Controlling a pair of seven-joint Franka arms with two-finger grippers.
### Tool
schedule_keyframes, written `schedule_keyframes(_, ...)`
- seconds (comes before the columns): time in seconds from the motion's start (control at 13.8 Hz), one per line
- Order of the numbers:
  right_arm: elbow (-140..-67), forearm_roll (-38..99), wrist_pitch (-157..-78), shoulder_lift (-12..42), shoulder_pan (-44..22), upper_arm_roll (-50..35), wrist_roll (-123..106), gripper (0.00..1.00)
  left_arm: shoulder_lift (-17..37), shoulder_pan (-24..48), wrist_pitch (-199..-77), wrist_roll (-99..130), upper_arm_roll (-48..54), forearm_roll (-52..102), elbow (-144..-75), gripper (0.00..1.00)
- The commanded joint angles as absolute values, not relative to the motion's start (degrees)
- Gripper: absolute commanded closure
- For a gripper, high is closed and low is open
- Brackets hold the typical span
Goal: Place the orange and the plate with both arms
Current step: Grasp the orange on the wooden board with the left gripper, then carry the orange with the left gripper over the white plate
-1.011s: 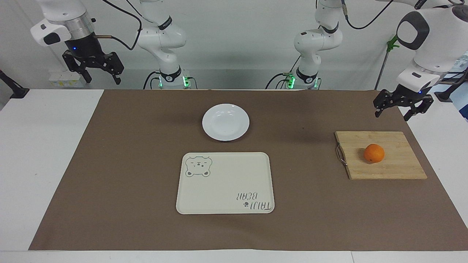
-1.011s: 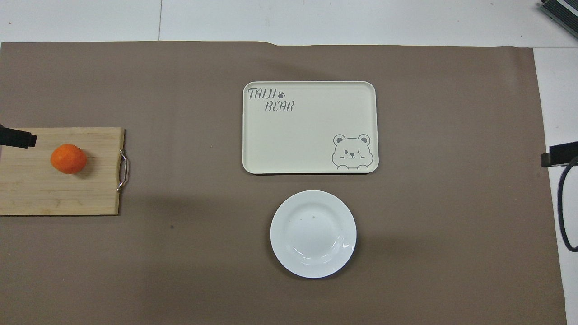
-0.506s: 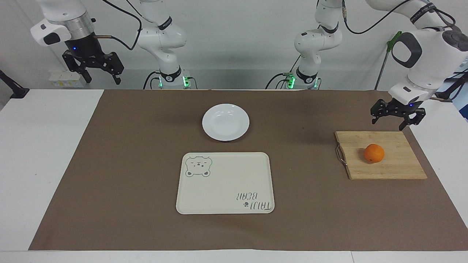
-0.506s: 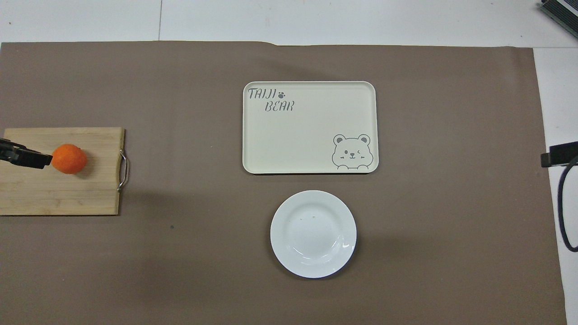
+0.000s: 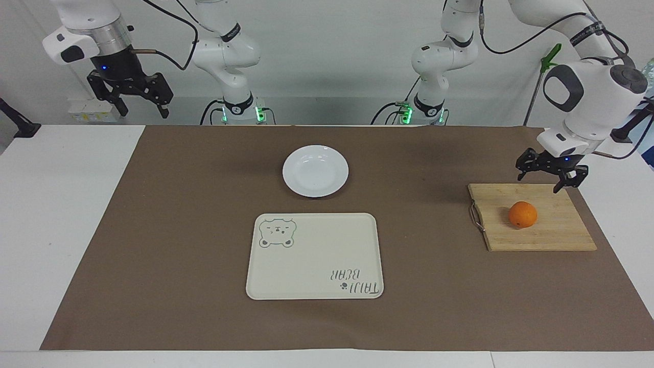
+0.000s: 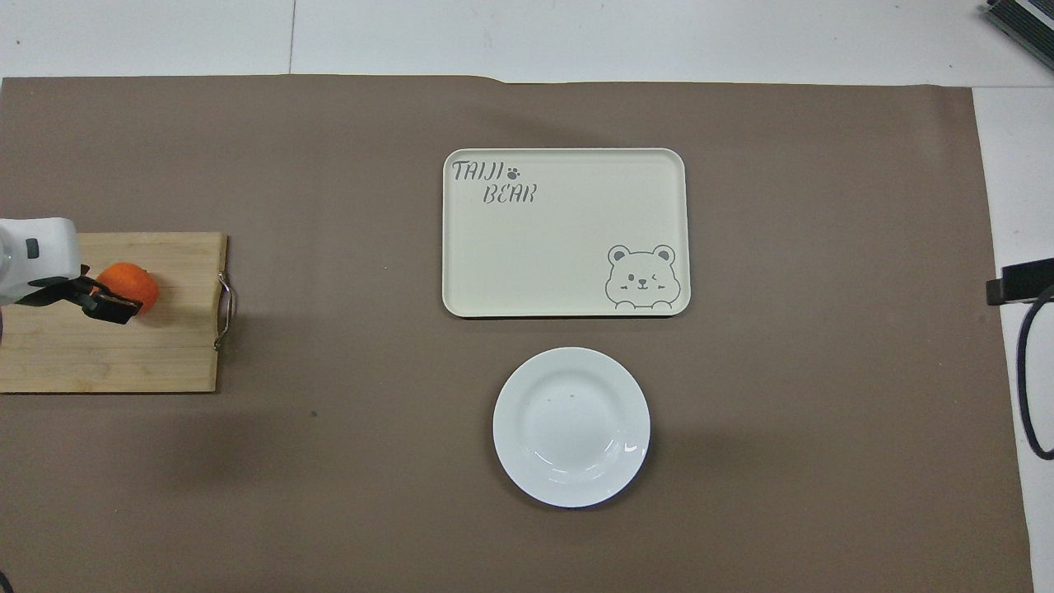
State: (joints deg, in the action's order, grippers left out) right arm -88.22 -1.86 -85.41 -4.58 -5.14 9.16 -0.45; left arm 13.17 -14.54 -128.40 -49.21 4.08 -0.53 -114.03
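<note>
Approach to orange, nothing grasped yet.

In facing view: right gripper [image 5: 134, 98] waiting raised at right arm's end, fingers spread, empty; plate [image 5: 315, 170] on brown mat, nearer to robots than tray [image 5: 314, 255]; left gripper [image 5: 545, 173] fingers spread, above cutting board [image 5: 557, 232], clear of orange [image 5: 522, 214] resting there. Next, judged: centre over orange, descend, close.

Robotics lab, not a home: two white robot arms [image 5: 225, 51] bolted at the edge of a white tabletop [image 5: 66, 214] w/ green status LEDs at their bases, loose cabling, bare grey wall. Brown mat [image 5: 204, 245] covers the tabletop; kitchen props on it look staged for tests.
</note>
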Motion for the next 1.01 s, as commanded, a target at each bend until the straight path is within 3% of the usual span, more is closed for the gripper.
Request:
schedule_keyframes(0.0,-89.38,-1.41,-84.99,-5.8,-5.01,9.14,-0.18,0.0,12.39,-15.21,-130.95,-51.5,4.31,-0.26,-117.24,0.0)
schedule_keyframes(0.22,-89.38,-1.41,-84.99,-5.8,-5.01,9.14,-0.18,0.0,12.13,-15.64,-131.48,-51.5,4.31,-0.26,-118.03,0.0)
schedule_keyframes(0.29,-89.38,-1.41,-84.99,-5.8,-5.01,9.14,-0.18,0.0,12.13,-15.64,-131.57,-51.42,4.31,-0.26,-118.04,0.2)
schedule_keyframes(0.43,-89.38,-1.41,-84.99,-5.8,-5.01,9.14,-0.18,0.0,11.95,-15.73,-130.7,-50.46,4.31,-0.26,-117.78,0.87)
schedule_keyframes(0.51,-89.38,-1.41,-84.99,-5.8,-5.01,9.14,-0.18,0.0,11.61,-15.65,-130.43,-50.36,4.31,-0.26,-117.43,1.0)
schedule_keyframes(0.94,-89.38,-1.41,-84.99,-5.8,-5.01,9.14,-0.18,0.0,3.71,-10.12,-124.92,-45.36,4.66,-0.26,-116.02,1.0)
